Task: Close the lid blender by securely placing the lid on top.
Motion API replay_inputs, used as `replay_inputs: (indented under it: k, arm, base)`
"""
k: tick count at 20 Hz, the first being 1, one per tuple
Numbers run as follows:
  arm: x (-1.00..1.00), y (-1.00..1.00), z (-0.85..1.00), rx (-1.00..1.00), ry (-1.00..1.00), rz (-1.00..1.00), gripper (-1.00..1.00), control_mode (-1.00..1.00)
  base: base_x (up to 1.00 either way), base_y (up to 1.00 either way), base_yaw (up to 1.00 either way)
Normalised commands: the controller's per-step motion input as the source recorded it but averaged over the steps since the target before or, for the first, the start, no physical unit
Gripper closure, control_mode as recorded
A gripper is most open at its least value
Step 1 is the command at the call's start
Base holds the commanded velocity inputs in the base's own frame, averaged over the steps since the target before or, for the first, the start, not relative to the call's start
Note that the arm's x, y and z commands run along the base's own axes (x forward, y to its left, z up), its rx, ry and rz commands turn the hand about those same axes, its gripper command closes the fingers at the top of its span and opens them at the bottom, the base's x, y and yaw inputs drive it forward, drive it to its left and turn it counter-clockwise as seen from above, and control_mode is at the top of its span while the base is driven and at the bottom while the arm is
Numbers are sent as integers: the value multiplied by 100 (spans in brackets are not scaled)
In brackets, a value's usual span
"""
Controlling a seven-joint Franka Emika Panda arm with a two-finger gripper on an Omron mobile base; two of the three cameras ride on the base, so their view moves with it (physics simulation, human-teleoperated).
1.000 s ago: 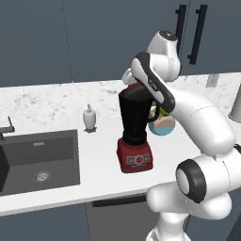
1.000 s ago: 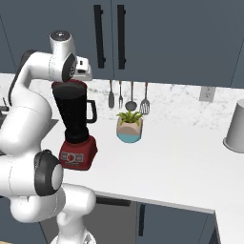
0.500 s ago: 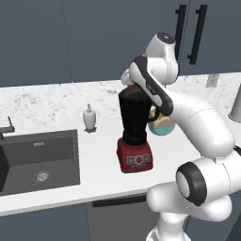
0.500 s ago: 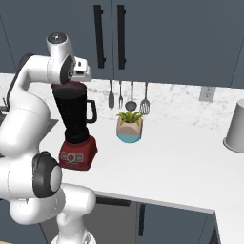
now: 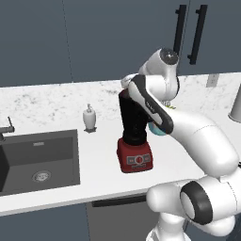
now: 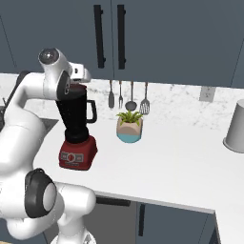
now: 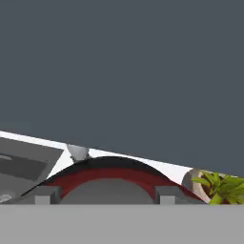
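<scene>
The blender [image 5: 135,123] is a tall black jar on a boxy red base, standing on the white counter; its handle faces the plant in the right base view, blender [image 6: 75,116]. My gripper [image 5: 125,86] hovers right at the jar's mouth, gripper [image 6: 76,84]. In the hand view the red lid [image 7: 107,174] lies within the jar's black rim. Its grey knob [image 7: 107,189] is held between my two fingertips [image 7: 47,194], so the gripper [image 7: 107,194] is shut on it. The arm hides part of the lid from both base cameras.
A white soap dispenser [image 5: 89,117] stands left of the blender, beyond it a dark sink [image 5: 37,155]. A teal plant pot [image 6: 129,127] sits right of the blender under hanging utensils [image 6: 127,95]. A grey canister [image 6: 236,126] stands far right.
The hand has shifted slightly left and down, settling over the mouth of the jar. The blender and the other things have stayed put.
</scene>
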Motion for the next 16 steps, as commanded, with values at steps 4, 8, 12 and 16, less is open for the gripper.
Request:
replay_inputs:
  k: [4,8,12,16]
  arm:
    - [-3,0,0,2,-41,-4,100,-100]
    - [0,0,0,4,-40,-4,100,-100]
    - [0,0,0,6,-39,-4,100,-100]
    - [0,0,0,7,-34,-3,100,-100]
  base:
    - [0,0,0]
    - [0,0,0]
    - [0,0,0]
    - [0,0,0]
